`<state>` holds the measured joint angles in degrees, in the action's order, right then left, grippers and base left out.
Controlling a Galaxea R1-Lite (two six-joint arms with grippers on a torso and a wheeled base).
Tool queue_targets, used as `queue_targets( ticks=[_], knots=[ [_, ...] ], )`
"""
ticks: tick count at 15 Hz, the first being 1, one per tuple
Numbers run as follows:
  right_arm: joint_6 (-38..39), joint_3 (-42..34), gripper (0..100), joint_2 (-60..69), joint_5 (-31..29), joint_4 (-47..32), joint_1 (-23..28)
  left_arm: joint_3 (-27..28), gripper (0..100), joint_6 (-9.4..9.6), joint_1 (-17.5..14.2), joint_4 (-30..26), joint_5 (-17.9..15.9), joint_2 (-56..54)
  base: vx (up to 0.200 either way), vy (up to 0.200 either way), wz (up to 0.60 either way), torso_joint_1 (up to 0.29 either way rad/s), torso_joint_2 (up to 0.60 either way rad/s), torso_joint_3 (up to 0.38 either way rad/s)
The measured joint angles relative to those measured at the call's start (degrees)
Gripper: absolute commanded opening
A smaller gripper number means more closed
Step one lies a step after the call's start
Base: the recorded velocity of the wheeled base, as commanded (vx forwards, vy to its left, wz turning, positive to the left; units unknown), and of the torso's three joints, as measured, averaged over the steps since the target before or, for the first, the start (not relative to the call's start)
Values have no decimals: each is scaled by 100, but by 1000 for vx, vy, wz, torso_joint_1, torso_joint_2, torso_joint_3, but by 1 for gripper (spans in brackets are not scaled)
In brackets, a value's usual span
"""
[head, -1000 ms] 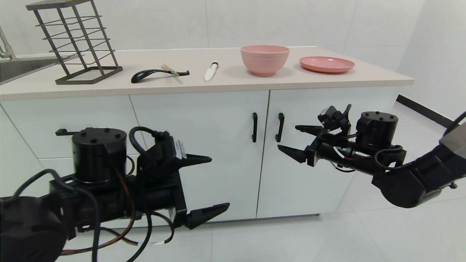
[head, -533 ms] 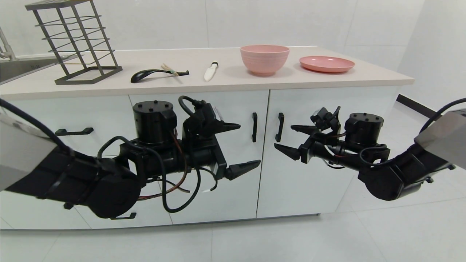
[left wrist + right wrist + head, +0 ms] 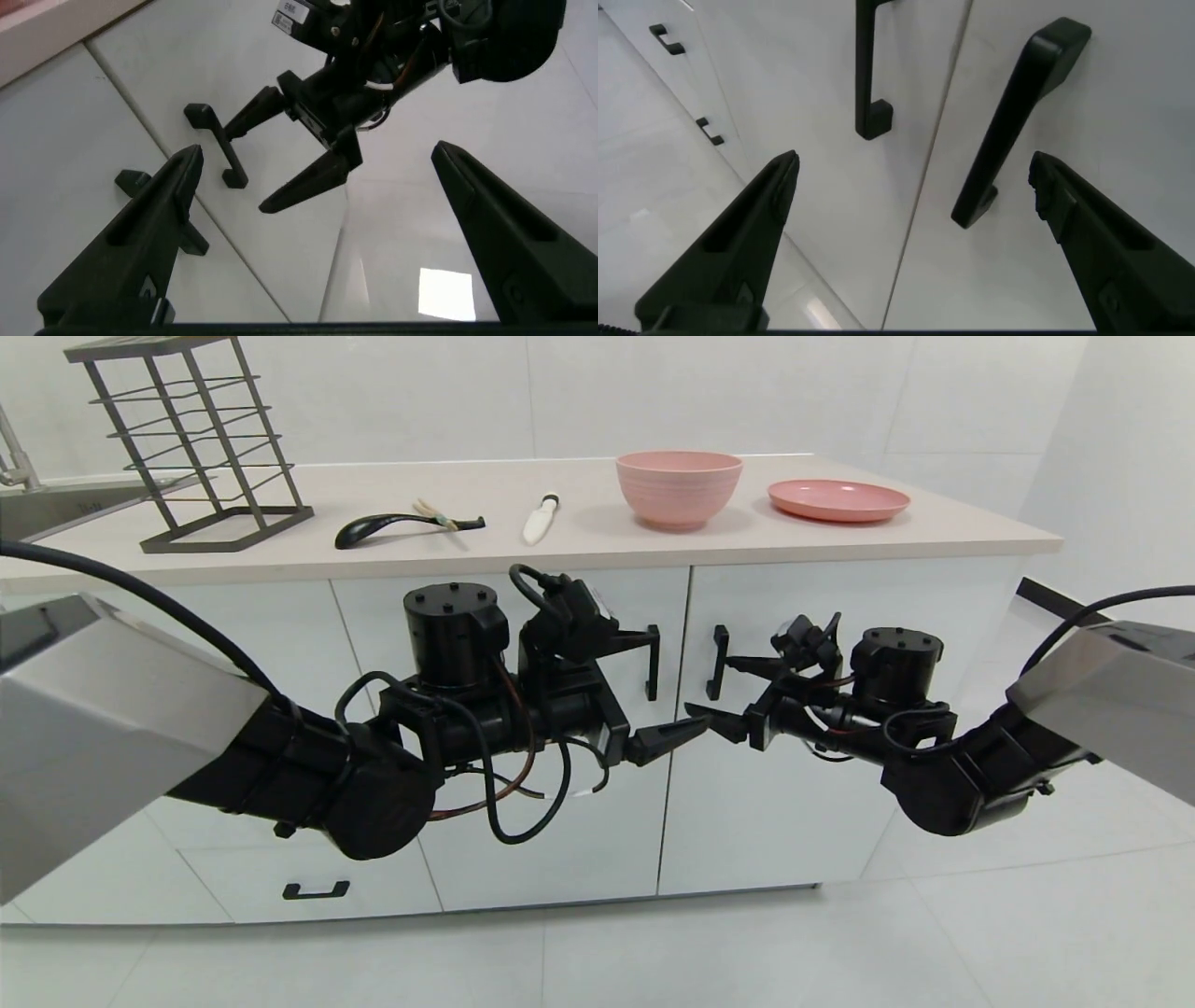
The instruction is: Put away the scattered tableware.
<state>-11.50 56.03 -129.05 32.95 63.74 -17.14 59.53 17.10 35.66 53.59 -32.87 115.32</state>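
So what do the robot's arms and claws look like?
The left arm and right arm have grey boxy shells, then black rounded joints. The left gripper and right gripper are black, each with two pointed wedge fingers and a round bolted cap behind. Black cables and a reddish wire loop under the left wrist. A small white label sits on the right one.

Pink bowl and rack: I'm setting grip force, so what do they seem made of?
The pink bowl looks like matte plastic or melamine: even colour, soft sheen, faint ridges. The rack is probably dark-coated metal wire: thin straight bars, dull finish.
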Motion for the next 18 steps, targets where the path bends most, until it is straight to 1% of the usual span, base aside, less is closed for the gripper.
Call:
queue_targets(
  ticks=[7, 8, 10, 12, 14, 16, 17, 18],
  knots=[
    [-18, 33, 100, -63, 172, 95, -301, 48, 100, -4, 6, 154, 16, 141, 0, 0, 0, 0, 0, 0],
    [-13, -2, 100, -66, 244, 151, -315, 78, 100, -4, 0, 154, 18, 157, 0, 0, 0, 0, 0, 0],
    [-11, -149, 100, -22, 602, 260, -315, 199, 100, -35, 6, 158, 18, 210, 0, 0, 0, 0, 0, 0],
    [-13, -429, 100, 116, 725, 332, -315, 386, 100, -101, 4, 161, 24, 306, 0, 0, 0, 0, 0, 0],
    [-24, -892, 100, 361, 809, 444, -304, 684, 100, -187, 6, 148, 84, 466, 0, 0, 0, 0, 0, 0],
    [-32, -1565, 100, 747, 908, 536, -243, 1191, 100, -293, 30, 129, 290, 730, 0, 0, 0, 0, 0, 0],
    [-35, -1832, 100, 920, 939, 558, -218, 1436, 100, -354, 67, 126, 332, 868, 0, 0, 0, 0, 0, 0],
    [-40, -2078, 100, 1100, 950, 564, -195, 1676, 100, -441, 168, 112, 343, 1023, 0, 0, 0, 0, 0, 0]
  ],
)
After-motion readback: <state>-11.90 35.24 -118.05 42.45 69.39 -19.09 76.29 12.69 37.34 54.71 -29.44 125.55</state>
